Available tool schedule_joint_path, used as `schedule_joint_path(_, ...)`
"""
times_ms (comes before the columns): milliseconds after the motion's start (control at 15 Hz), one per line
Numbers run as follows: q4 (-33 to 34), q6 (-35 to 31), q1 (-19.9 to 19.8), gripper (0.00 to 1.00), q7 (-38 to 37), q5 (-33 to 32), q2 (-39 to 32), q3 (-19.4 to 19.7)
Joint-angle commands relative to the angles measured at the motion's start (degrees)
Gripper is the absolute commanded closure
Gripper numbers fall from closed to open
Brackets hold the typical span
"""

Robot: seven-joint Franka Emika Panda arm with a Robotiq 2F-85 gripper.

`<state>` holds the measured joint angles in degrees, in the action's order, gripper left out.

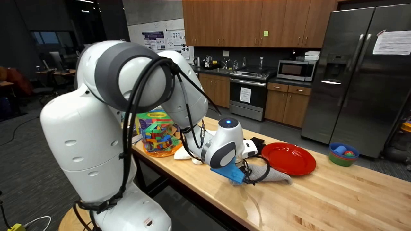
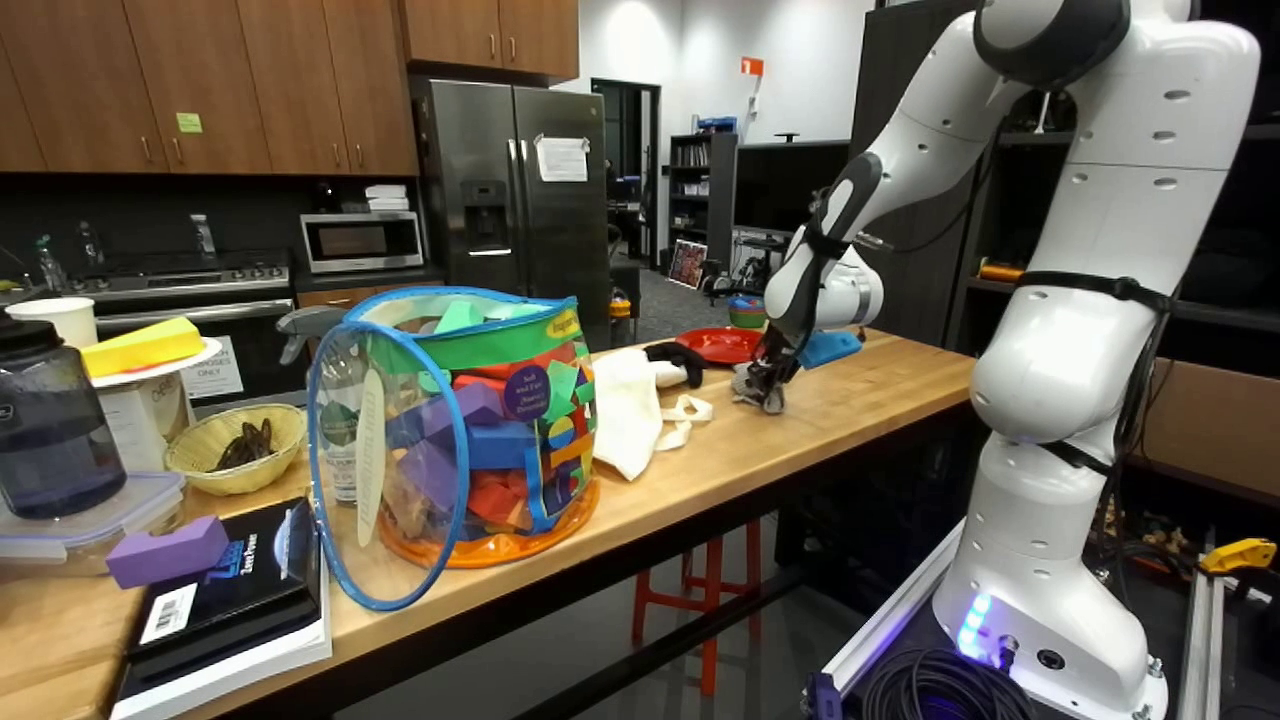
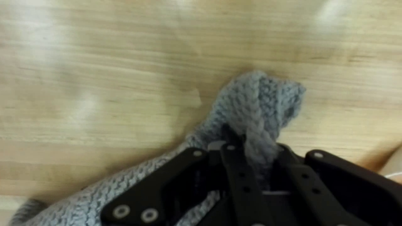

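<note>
My gripper is shut on a bunched fold of grey knit cloth, low over the wooden table. Part of the cloth rises between the fingers, and its loose end sticks out ahead of them. The rest trails to the lower left in the wrist view. The fingertips themselves are hidden by the knit. In an exterior view the cloth stretches along the tabletop from under the hand toward a red plate. A black cable loop and a blue bracket on the wrist partly cover the gripper there.
Beyond the plate stand stacked bowls with small items inside. A white cloth bag and a black item lie near the hand. A clear bag of foam blocks, a basket and books occupy one table end.
</note>
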<state>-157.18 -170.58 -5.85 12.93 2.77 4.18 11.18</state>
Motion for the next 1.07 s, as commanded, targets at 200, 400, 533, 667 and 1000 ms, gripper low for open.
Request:
schedule_joint_path(200,-1.85,0.15,0.51,0.96,-10.36,-7.8,2.46,-7.38)
schedule_joint_path(400,-2.79,0.93,0.1,0.96,-15.47,-10.6,3.75,-10.17)
schedule_joint_path(533,-3.67,1.34,-0.49,0.96,-19.12,-12.55,4.48,-11.62)
schedule_joint_path(667,-1.81,2.87,-1.14,0.96,-22.76,-14.6,3.36,-12.23)
schedule_joint_path(1000,-1.65,4.66,-2.97,0.96,-27.82,-19.05,3.04,-11.42)
